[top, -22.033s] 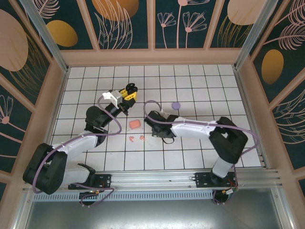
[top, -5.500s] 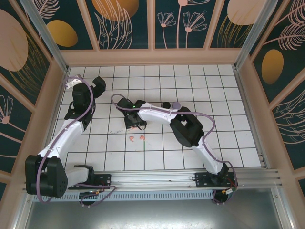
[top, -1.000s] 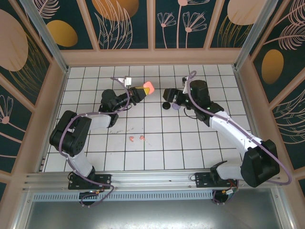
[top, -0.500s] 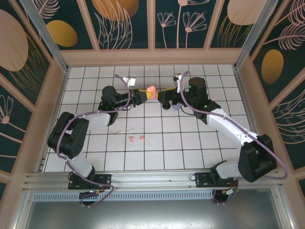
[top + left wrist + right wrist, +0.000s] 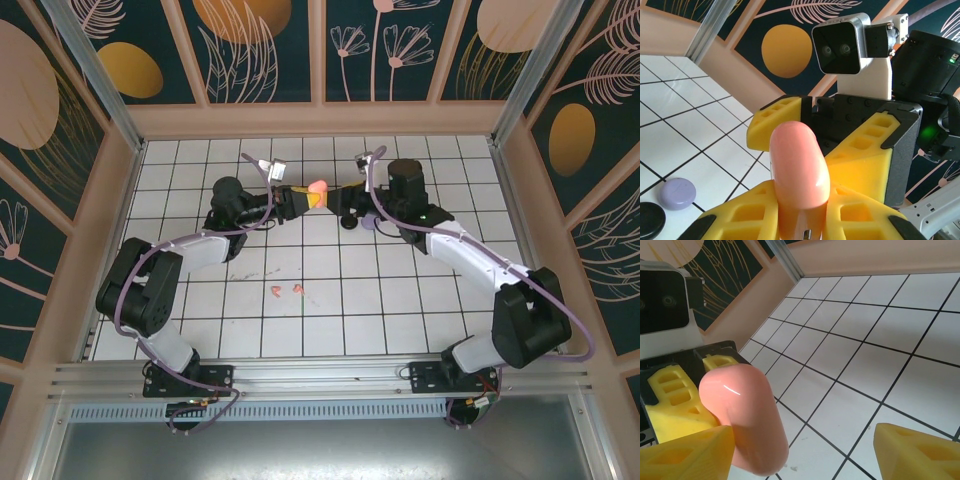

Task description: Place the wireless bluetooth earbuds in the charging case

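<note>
A salmon-orange charging case is held up above the floor with my left gripper shut on its lower end. In the left wrist view the case stands between my yellow fingers. My right gripper faces it from the right, open. In the right wrist view the case lies against the right gripper's left finger, with the other finger well apart. Two salmon-orange earbuds lie on the tiles in front.
A lavender round case and a black one lie on the floor under the right arm; they also show in the left wrist view, lavender and black. Patterned walls ring the white tiled floor.
My right gripper has risen to the raised case, which now sits between its fingers. My left gripper has shifted slightly right, still holding the case.
</note>
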